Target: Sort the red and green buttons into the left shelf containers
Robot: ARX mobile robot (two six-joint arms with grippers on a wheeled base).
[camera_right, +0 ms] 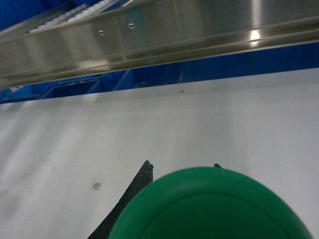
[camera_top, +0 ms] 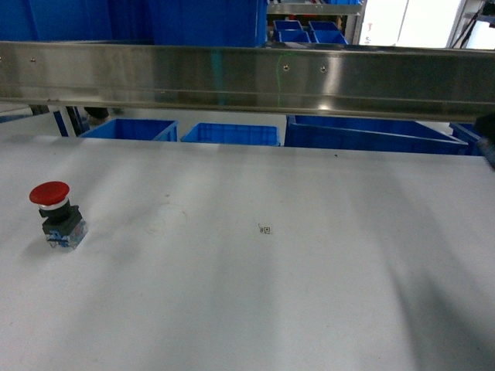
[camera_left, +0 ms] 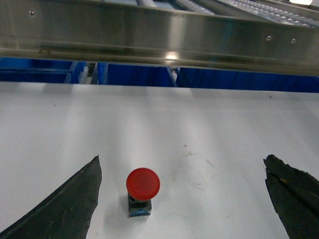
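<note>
The red button (camera_top: 51, 195) stands upright on the white table (camera_top: 263, 294) at the left, red cap on a black body with a bluish base. In the left wrist view the red button (camera_left: 142, 184) sits between the fingers of my open left gripper (camera_left: 183, 159), nearer the left finger (camera_left: 70, 201), touching neither. My right gripper (camera_right: 182, 164) is shut on the green button (camera_right: 209, 209), whose cap fills the bottom of that view above the table. Blue containers (camera_top: 128, 129) stand beyond the table's far edge at the left.
A steel rail (camera_top: 247, 73) runs across above the table's far edge. More blue bins (camera_top: 230, 134) and a long one (camera_top: 371, 133) sit behind it, with big blue bins (camera_top: 205, 22) above. A tiny speck (camera_top: 266, 229) lies mid-table. A dark bit of the right arm (camera_top: 487, 137) shows at the right edge.
</note>
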